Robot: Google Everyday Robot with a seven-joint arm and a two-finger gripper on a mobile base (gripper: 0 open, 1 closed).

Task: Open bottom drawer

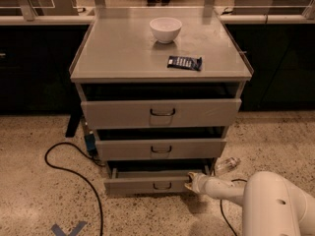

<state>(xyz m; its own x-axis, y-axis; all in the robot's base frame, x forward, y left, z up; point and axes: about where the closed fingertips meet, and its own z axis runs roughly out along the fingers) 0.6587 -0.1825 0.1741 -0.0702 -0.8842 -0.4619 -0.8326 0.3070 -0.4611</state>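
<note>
Where the speckled floor spreads out to the left, a black cable (pixel 59 157) loops across it, and a blue tape mark (pixel 69 228) lies near the lower edge. A small blue object (pixel 90 142) sits just beside the left side of the grey cabinet (pixel 118 53).

On the cabinet top stand a white bowl (pixel 165 29), towards the back, and a dark blue packet (pixel 184 62) lying flat, nearer the front and a little to the right.

Three drawers sit under that top. The top drawer (pixel 123 114) has the tallest front, and the middle drawer (pixel 128 150) comes under it. The bottom drawer (pixel 133 185) is lowest, close to the floor, with its small dark handle (pixel 162 185) at the centre. It stands partly out, with a dark gap above its front and its left wall showing.

My gripper (pixel 190 182) is low down at the right end of that bottom front, right against it and well to the right of the handle. Whether it is clasped or loose I cannot tell. A clear, bottle-like thing (pixel 226 165) lies on the floor just beyond it. My white arm (pixel 275 205) reaches in from the lower right corner.
</note>
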